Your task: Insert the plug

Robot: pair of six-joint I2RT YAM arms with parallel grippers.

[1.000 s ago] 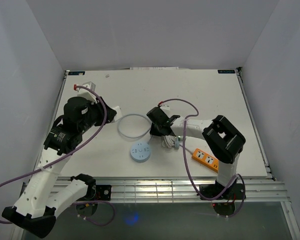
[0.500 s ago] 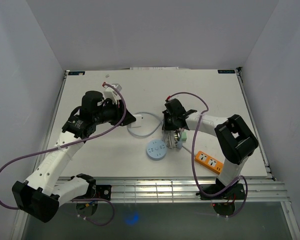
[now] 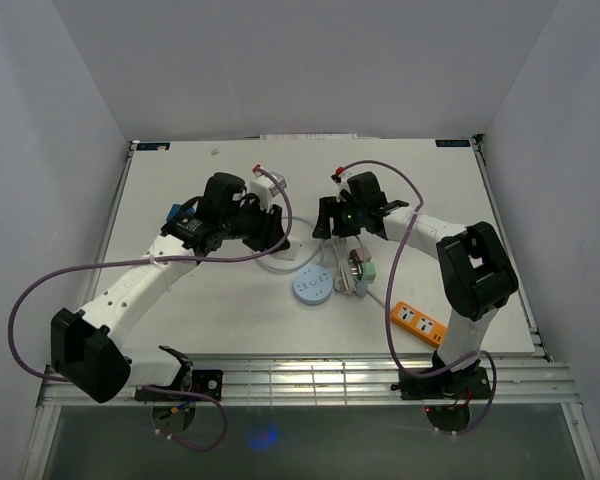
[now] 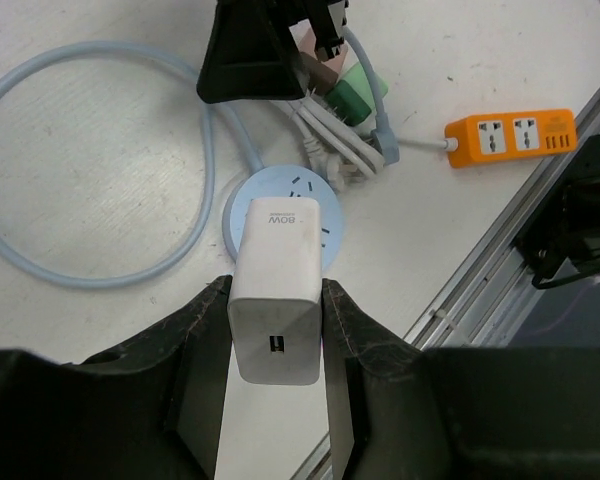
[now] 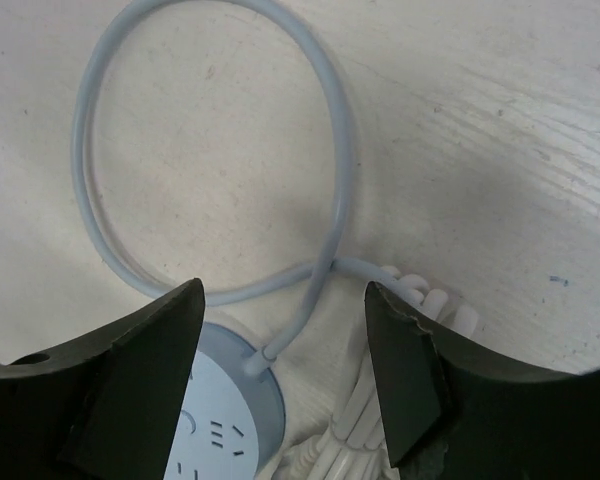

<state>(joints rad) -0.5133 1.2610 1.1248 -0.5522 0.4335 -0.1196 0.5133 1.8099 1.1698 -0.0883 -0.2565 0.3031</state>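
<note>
A white charger plug (image 4: 278, 285) is clamped between the fingers of my left gripper (image 4: 276, 305), hanging over the round pale-blue socket (image 4: 332, 232). In the top view the left gripper (image 3: 280, 236) is just up-left of that socket (image 3: 313, 288). My right gripper (image 3: 332, 224) stands open behind the socket, nothing between its fingers. In the right wrist view its jaws (image 5: 285, 325) straddle the socket's pale-blue cable (image 5: 336, 200), apart from it, with the socket's rim (image 5: 230, 415) below.
A bundle of white cords with green and pink plugs (image 3: 356, 272) lies right of the socket. An orange power strip (image 3: 416, 320) sits near the front right edge. The blue cable loops (image 4: 90, 272) on the table left of the socket.
My left arm swung right with the plug to above the round socket. The right gripper opened and drew back toward the far side. The socket shifted right.
</note>
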